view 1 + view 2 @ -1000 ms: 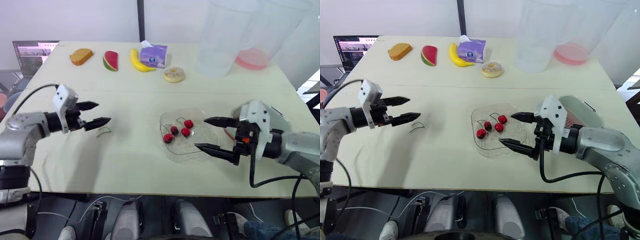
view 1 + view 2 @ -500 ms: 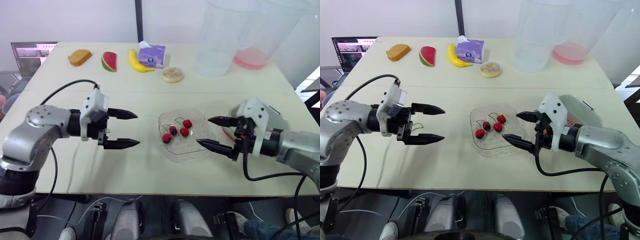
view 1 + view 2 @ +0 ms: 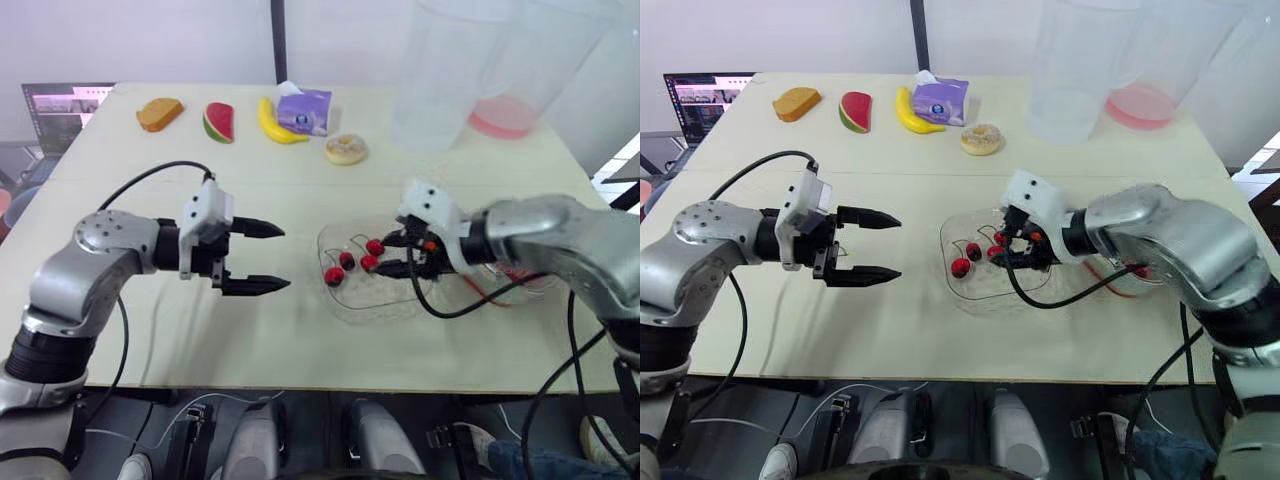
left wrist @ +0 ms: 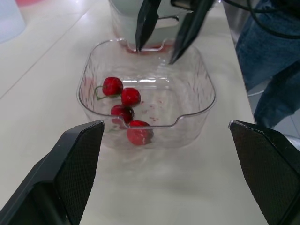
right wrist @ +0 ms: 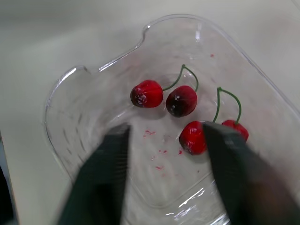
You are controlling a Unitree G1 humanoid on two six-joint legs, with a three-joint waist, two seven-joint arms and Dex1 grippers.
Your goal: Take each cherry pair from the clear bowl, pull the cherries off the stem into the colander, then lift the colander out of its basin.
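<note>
Everything turns on the right gripper [image 3: 388, 255] and the pair it is facing. It sits at centre right of the left eye view, released, with its tips above the bowl [image 3: 360, 312] and nothing between them yet.

In the right wrist view its fingers [image 5: 108, 168] stand apart, and the near pair [image 5: 192, 137] lies at the lower right of the frame. One cherry is just inside one finger, and its twin is behind that same finger. The two cherries sit side by side, roughly along the line on which the jaws close. Their stem arches up and away from the tips. The far pair [image 5: 182, 101] rests beyond the fingertips at frame centre, also side by side.

We judge that closing here would pinch fruit, not stem. The near pair is off to one side of the gap, so the grasp needs a small sideways shift first.

The left gripper [image 3: 285, 258] hangs released over the table [image 3: 300, 340] at centre left. It points at the bowl but is clear of its rim. The right arm is plainly the nearer one, so we expect it to make the pick.
</note>
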